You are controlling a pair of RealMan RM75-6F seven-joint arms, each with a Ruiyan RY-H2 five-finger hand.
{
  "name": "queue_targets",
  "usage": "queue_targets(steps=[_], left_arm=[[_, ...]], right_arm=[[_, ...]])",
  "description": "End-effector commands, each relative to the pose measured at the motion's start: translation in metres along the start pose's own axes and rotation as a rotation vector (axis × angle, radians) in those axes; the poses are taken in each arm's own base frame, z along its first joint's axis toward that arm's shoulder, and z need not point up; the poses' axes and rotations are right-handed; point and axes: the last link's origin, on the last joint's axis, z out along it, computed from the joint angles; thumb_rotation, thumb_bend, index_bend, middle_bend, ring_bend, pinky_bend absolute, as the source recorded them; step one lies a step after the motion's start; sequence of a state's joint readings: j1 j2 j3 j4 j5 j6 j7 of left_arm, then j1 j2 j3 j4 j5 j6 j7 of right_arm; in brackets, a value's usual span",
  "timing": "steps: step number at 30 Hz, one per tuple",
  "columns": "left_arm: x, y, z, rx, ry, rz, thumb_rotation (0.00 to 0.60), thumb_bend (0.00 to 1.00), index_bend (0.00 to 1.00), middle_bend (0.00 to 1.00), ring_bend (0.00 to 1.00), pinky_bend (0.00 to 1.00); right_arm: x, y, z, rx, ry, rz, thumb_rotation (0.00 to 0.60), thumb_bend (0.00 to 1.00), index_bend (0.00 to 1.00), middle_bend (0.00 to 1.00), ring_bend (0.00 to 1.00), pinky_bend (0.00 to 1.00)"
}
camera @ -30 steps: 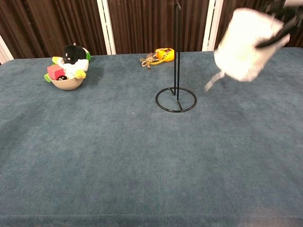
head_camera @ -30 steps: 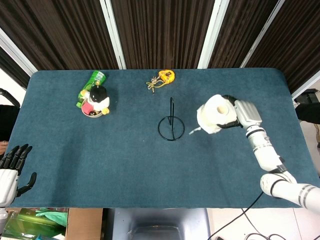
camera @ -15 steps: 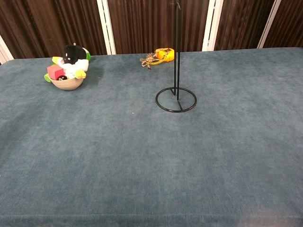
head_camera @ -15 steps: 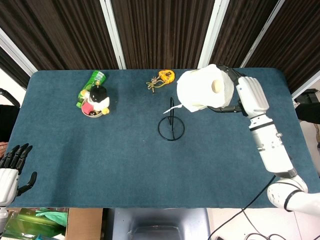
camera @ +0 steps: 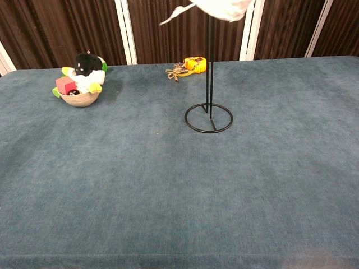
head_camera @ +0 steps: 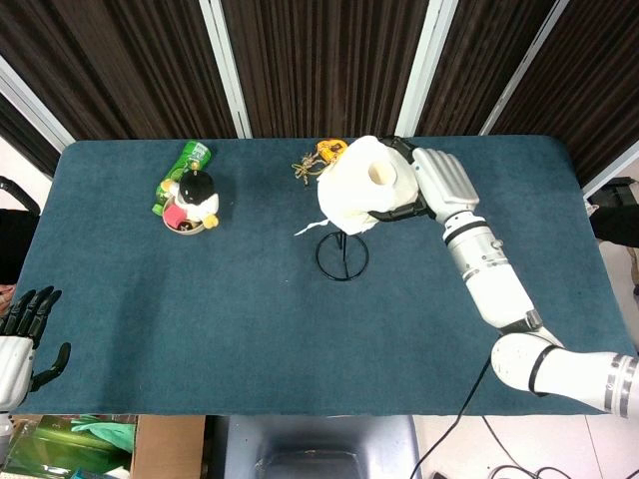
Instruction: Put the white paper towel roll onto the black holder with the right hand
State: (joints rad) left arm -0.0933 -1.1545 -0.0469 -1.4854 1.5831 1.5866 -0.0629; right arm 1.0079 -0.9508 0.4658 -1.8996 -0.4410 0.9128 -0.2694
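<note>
1. Right hand [head_camera: 431,186] wrapped around the white paper towel roll [head_camera: 361,196], dark fingers [head_camera: 398,212] curled against its side, pale back of the hand turned up toward the head camera.
2. Roll held up in the air over the black holder [head_camera: 341,251], hollow core facing upward, a loose torn sheet [head_camera: 308,227] trailing off its lower left edge.
3. In the chest view, only the underside of the roll [camera: 223,8] showing at the top edge, right at the tip of the holder's upright rod [camera: 209,61]; impossible to tell whether the rod has entered the core.
4. Holder's round wire base [camera: 208,118] flat on the blue tabletop [camera: 168,190], rod standing vertical from its middle.
5. Right arm [head_camera: 486,280] stretching from the lower right corner of the head view up and left to the hand.
6. Left hand [head_camera: 22,337] low at the left edge of the head view, off the table's near corner, fingers spread apart and holding nothing.
7. Well apart on the far left of the table, a beige bowl [camera: 79,98] filled with a black-and-white plush toy [camera: 87,66] and a red block [camera: 65,85]; a green bottle [head_camera: 188,160] lying just behind it.
8. Near the far edge, behind the holder, a small yellow-orange toy [camera: 194,64] with a tangle of cord [camera: 176,71] beside it.
</note>
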Motion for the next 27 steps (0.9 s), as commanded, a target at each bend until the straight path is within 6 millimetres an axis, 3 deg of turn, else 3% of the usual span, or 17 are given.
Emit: queue_targets(steps=[1,9,10,14,15,20,27], left_arm=[[0.0,-0.001,0.0,0.008,0.0,0.004,0.6,0.45,0.0,0.06,0.04,0.16],[0.002,0.0,-0.001,0.003,0.01,0.0,0.6,0.45,0.0,0.06,0.04,0.16],[0.002,0.0,-0.001,0.003,0.011,-0.001,0.6,0.45,0.0,0.06,0.04,0.16],[0.003,-0.001,-0.002,0.003,0.011,-0.005,0.6,0.45,0.0,0.06,0.04,0.16],[0.003,-0.001,-0.002,0.002,0.011,-0.005,0.6,0.45,0.0,0.06,0.04,0.16],[0.002,0.0,0.0,-0.001,0.009,-0.003,0.6,0.45,0.0,0.06,0.04,0.16],[0.002,0.002,-0.002,-0.008,0.011,-0.002,0.6,0.45,0.0,0.06,0.04,0.16]], right_arm=[[-0.009,-0.007,0.004,-0.007,-0.029,-0.026,0.6,0.32,0.76,0.62,0.58,0.49],[-0.024,-0.007,0.015,-0.078,-0.022,-0.106,0.6,0.32,0.66,0.61,0.51,0.49],[-0.025,-0.007,0.015,-0.077,-0.031,-0.106,0.6,0.32,0.59,0.57,0.47,0.47],[-0.026,-0.008,0.014,-0.055,-0.082,-0.07,0.6,0.28,0.1,0.24,0.21,0.33],[-0.025,-0.007,0.014,-0.05,-0.081,-0.073,0.6,0.25,0.03,0.18,0.14,0.3],[-0.02,-0.007,0.009,-0.021,-0.078,-0.072,0.6,0.16,0.0,0.01,0.0,0.18],[-0.008,0.0,-0.004,-0.006,-0.053,-0.099,0.6,0.16,0.0,0.0,0.0,0.15]])
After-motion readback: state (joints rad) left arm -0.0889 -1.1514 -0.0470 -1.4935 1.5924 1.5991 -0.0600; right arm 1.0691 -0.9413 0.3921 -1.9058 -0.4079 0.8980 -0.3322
